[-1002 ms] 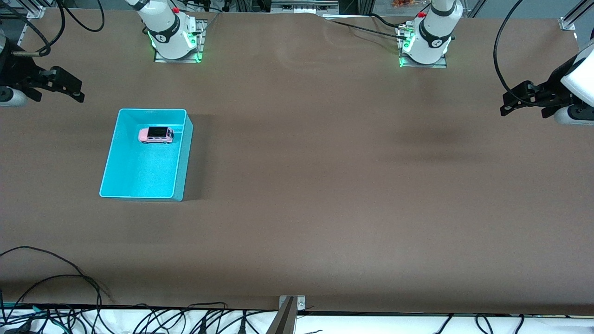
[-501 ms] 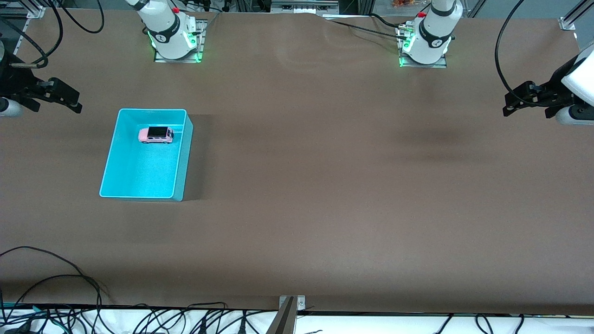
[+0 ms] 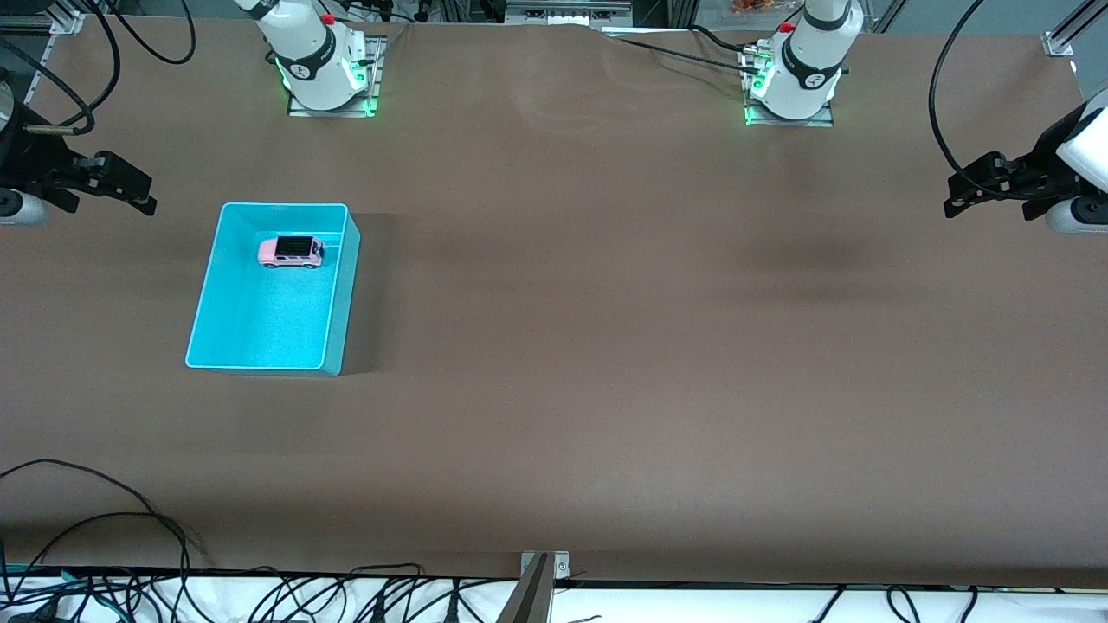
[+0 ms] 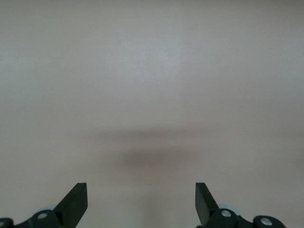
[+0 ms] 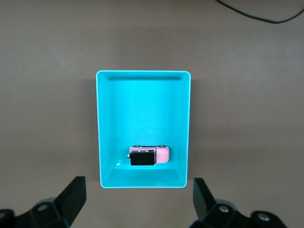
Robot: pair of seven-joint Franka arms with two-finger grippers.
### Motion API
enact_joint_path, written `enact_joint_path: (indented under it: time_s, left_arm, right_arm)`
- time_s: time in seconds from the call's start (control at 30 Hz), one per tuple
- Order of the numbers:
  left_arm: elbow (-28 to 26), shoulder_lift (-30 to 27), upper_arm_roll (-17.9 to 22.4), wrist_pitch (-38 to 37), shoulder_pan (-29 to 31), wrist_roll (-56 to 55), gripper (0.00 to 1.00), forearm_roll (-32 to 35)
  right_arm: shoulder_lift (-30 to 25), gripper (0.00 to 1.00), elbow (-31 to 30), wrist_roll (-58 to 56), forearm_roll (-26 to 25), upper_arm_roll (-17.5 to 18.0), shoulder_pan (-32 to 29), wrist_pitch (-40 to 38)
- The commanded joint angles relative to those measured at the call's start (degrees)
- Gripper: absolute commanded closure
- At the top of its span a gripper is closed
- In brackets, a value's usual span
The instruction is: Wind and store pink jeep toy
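The right gripper (image 3: 130,186) hangs over bare table just outside the turquoise bin (image 3: 333,346), toward the right arm's end, its fingers spread and empty. Inside the bin, the pink jeep toy (image 3: 292,251) sits upright on its wheels in the end farthest from the front camera, close to that wall. Well away from the bin, at the left arm's end, the left gripper (image 3: 974,190) waits, fingers also parted and holding nothing. Storing looks finished; whether the jeep was wound cannot be judged.
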Motion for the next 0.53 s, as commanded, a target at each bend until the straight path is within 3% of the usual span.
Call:
enact_joint_path:
  time_s: [0.0, 0.5]
  left_arm:
    - [2.13, 0.82, -0.07, -1.13, 0.06, -0.23, 0.0, 0.93]
    - [2.13, 0.82, -0.07, -1.13, 0.06, -0.32, 0.0, 0.67]
  right_arm:
    - [0.18, 0.0, 0.6, -0.26, -0.31, 0.13, -0.09, 0.07]
    - [0.1, 0.0, 0.6, -0.17, -0.14, 0.13, -0.09, -0.37]
